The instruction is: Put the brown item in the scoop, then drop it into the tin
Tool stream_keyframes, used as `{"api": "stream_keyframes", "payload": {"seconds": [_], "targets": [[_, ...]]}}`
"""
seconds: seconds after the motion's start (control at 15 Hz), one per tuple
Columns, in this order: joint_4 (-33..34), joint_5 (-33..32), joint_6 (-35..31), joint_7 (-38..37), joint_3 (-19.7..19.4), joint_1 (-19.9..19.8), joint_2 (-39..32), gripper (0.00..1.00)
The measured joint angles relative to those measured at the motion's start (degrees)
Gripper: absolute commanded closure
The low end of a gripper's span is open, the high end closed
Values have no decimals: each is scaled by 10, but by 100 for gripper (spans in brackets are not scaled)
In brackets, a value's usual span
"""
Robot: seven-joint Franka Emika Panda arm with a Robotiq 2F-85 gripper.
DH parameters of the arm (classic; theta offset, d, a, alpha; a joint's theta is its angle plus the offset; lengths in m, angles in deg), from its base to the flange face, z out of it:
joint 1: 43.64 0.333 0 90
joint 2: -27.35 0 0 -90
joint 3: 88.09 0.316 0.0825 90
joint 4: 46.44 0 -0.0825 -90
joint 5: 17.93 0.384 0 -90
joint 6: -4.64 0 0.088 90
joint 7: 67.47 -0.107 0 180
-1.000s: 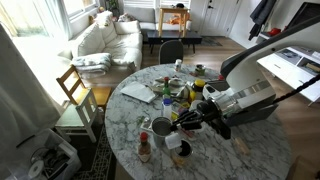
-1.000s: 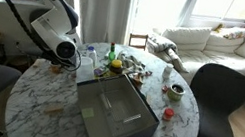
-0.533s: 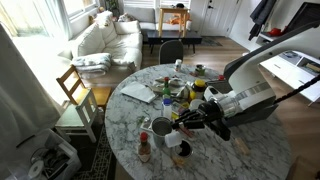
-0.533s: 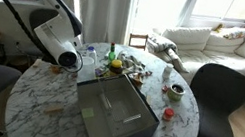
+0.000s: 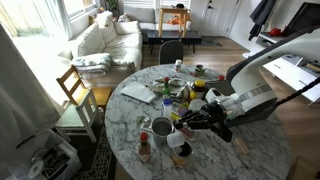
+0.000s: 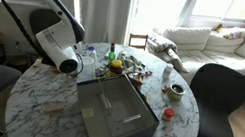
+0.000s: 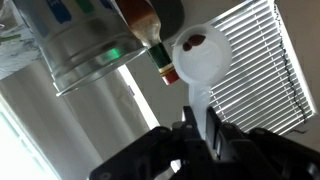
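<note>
One robot arm (image 5: 262, 70) reaches in from the right over a round marble table (image 5: 215, 158) crowded with small objects. Its gripper (image 5: 184, 120) hangs above the near part of the tabletop, just right of the silver tin (image 5: 162, 127), which stands upright with its mouth open to the top. A brown bottle (image 5: 145, 148) with a red cap stands near and slightly left of the tin. At this scale the exterior view does not resolve what lies between the fingers. The wrist view settles it: the gripper (image 7: 201, 122) has its two dark fingers closed on the handle of the white scoop (image 7: 200, 62), so the scoop's round bowl projects away from the camera. The brown item (image 7: 196, 42) lies inside that bowl, against its far rim. In this view the bottle (image 7: 155, 45) sits just left of the bowl, and the tin (image 7: 85, 45) fills the upper left, apart from the scoop. Slatted window blinds (image 7: 265, 60) form the background on the right. In an exterior view from the opposite side, the arm's white wrist (image 6: 57, 49) hides the gripper and scoop entirely; a dark grey tray (image 6: 115, 113) occupies the middle of the table (image 6: 49, 111), and a black chair (image 6: 214, 95) stands at its right edge.
</note>
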Motion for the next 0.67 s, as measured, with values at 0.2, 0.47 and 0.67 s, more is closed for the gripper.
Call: {"api": "stream_keyframes", "payload": {"seconds": [0.2, 0.47, 0.67], "targets": [[0, 0, 19, 14, -1, -1, -8, 96], [0, 0, 54, 39, -6, -6, -17, 96], [0, 0, 74, 53, -10, -9, -23, 96]]}}
